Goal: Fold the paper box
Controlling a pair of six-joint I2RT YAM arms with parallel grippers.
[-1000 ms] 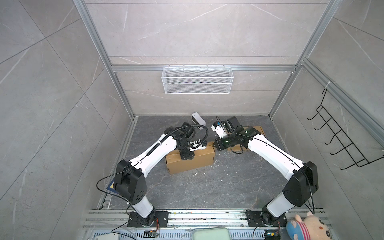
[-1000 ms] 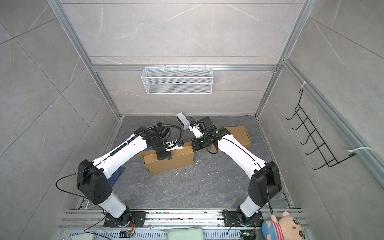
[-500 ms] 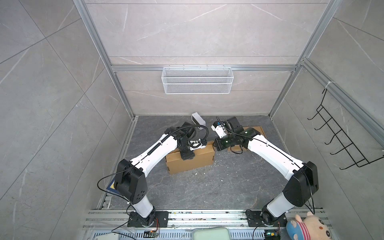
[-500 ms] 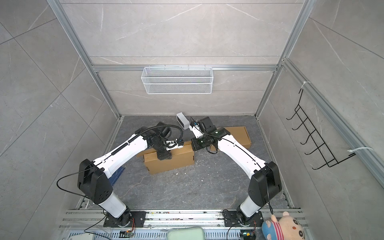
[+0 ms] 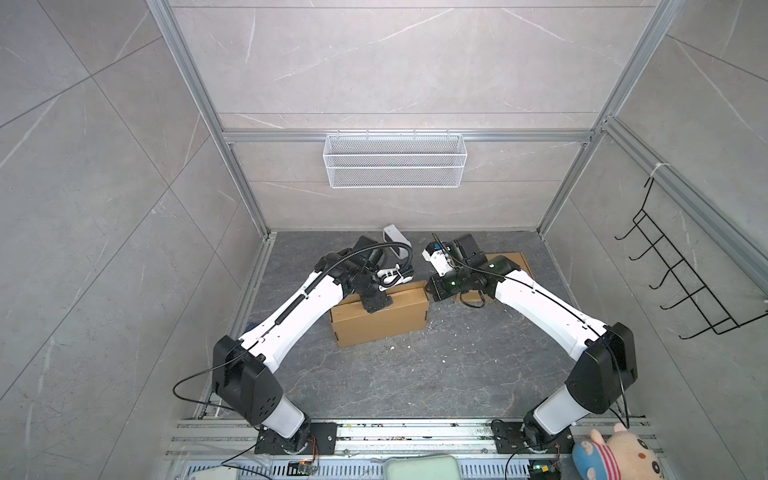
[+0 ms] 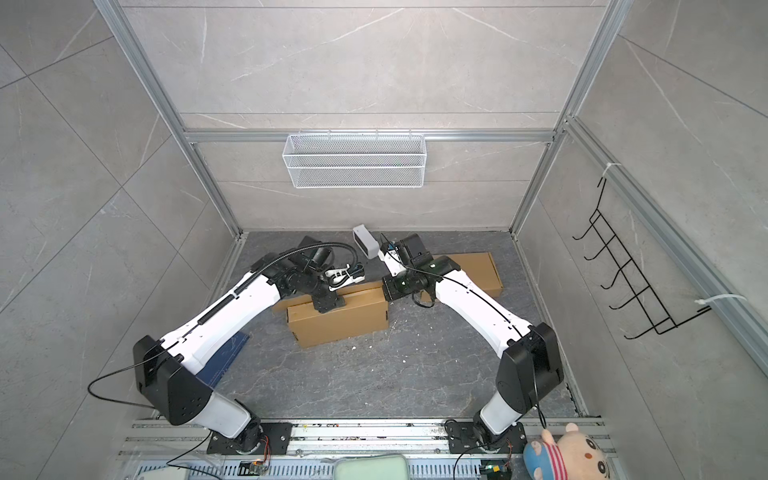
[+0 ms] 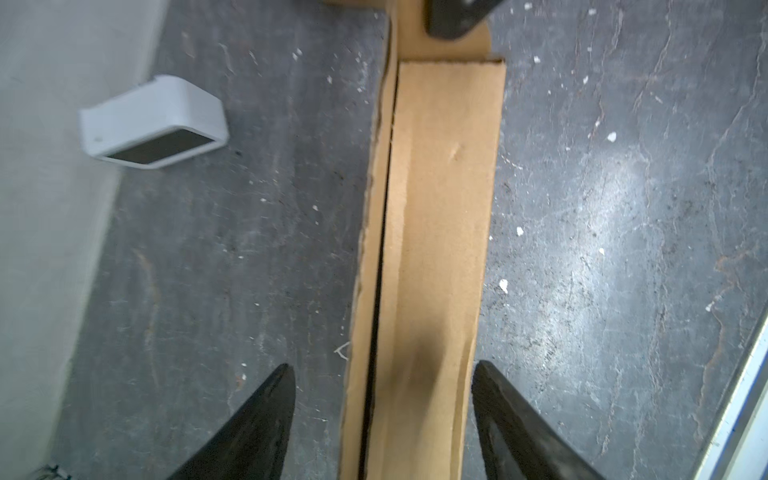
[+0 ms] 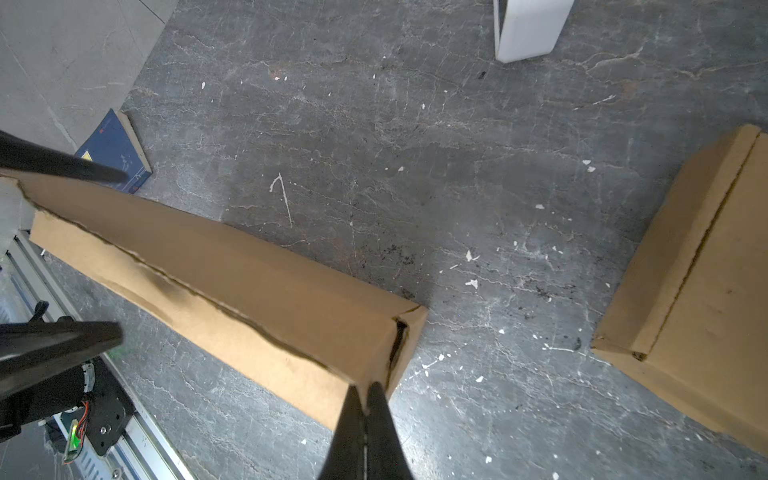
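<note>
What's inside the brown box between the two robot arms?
Nothing inside shows. The cardboard box is folded almost shut; only a thin dark slit runs along its top seam, plus a small gap at one corner. Its lid flap covers the rest.

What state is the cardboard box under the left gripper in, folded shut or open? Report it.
Folded nearly shut: the cardboard box has its top flap down, but a thin dark gap runs along the seam.

My left arm [image 6: 232, 311] hides most of the blue booklet [image 6: 226, 357] in a top view. The paper box [image 7: 432, 249] runs off my left wrist view; the second box [image 8: 706, 299] and white device [image 8: 528, 29] are cropped in my right wrist view.
</note>
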